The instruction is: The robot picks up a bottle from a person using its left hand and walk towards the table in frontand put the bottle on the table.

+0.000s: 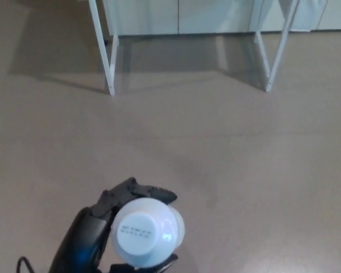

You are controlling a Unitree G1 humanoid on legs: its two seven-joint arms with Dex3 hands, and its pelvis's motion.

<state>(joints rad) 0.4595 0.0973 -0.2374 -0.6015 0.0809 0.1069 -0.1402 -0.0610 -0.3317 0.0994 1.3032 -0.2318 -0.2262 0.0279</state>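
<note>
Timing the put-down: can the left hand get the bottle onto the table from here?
Probably not yet. The left hand holds the bottle near the body, while the table legs stand well ahead across the floor. Nothing blocks the way; it likely must walk closer.

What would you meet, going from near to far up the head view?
The bottle held in the left hand → floor → white table legs → white panels at the back.

Beige floor, white panelled cabinet
</note>
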